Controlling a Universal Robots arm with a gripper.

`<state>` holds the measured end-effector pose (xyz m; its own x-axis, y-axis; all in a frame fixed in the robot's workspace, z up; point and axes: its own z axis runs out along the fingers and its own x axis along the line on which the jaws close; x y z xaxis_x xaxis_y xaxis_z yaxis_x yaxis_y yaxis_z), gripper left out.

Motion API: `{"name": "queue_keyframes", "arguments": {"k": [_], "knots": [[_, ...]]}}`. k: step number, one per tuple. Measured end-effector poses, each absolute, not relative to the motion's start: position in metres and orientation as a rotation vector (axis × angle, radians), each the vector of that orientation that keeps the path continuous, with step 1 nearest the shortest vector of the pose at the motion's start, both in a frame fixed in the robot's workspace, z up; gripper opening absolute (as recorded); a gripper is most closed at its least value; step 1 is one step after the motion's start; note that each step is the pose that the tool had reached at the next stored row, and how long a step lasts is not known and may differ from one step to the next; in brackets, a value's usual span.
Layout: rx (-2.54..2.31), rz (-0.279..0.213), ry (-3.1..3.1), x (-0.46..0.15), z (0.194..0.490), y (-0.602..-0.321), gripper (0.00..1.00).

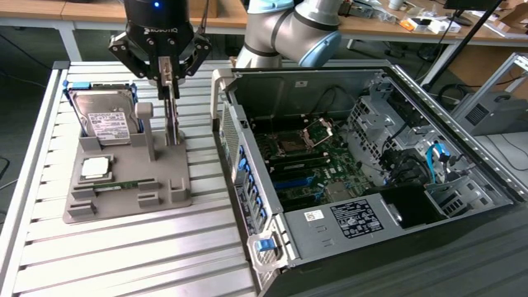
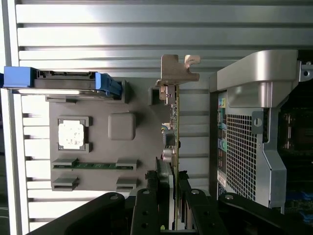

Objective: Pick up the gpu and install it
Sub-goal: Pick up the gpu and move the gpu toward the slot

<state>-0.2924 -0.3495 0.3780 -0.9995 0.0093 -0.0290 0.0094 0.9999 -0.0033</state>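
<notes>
The gpu [image 1: 173, 117] hangs on edge above the right side of the grey fixture block [image 1: 123, 207], as a thin vertical strip in the exterior view. My gripper [image 1: 167, 83] hangs straight above it, fingers closed on the card's upper edge from both sides. In the wrist view the gpu [image 2: 172, 127] runs edge-on away from my gripper [image 2: 173, 196]. Its silver bracket [image 2: 178, 71] is at the far end and the black fingers are at the near end. The card's lower edge hangs clear above the fixture.
The fixture holds a hard drive [image 1: 103, 117] in a blue-tabbed caddy, a CPU [image 1: 95, 167] and a memory stick [image 1: 123, 184]. The open computer case [image 1: 247, 154] lies at the exterior view's right with its motherboard [image 1: 305, 167] exposed. Everything rests on a slatted aluminium table [image 1: 123, 260].
</notes>
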Motion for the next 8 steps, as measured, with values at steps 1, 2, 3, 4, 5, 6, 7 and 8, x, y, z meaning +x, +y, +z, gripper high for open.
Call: {"name": "queue_keyframes", "arguments": {"k": [1, 2, 3, 4, 5, 6, 7, 8], "knots": [[0.015, -0.005, 3.112, -0.2924, 0.3783, -0.3495, 0.27], [0.015, -0.005, 3.113, -0.2924, 0.3786, -0.3495, 0.27], [0.015, -0.005, 3.113, -0.2924, 0.3791, -0.3495, 0.27], [0.015, -0.005, 3.113, -0.2923, 0.3794, -0.3495, 0.27], [0.015, -0.005, 3.113, -0.2924, 0.3797, -0.3495, 0.27], [0.015, -0.005, 3.113, -0.2924, 0.3801, -0.3495, 0.27], [0.015, -0.005, 3.113, -0.2924, 0.3804, -0.3495, 0.27], [0.015, -0.005, 3.113, -0.2923, 0.3807, -0.3495, 0.27]]}}
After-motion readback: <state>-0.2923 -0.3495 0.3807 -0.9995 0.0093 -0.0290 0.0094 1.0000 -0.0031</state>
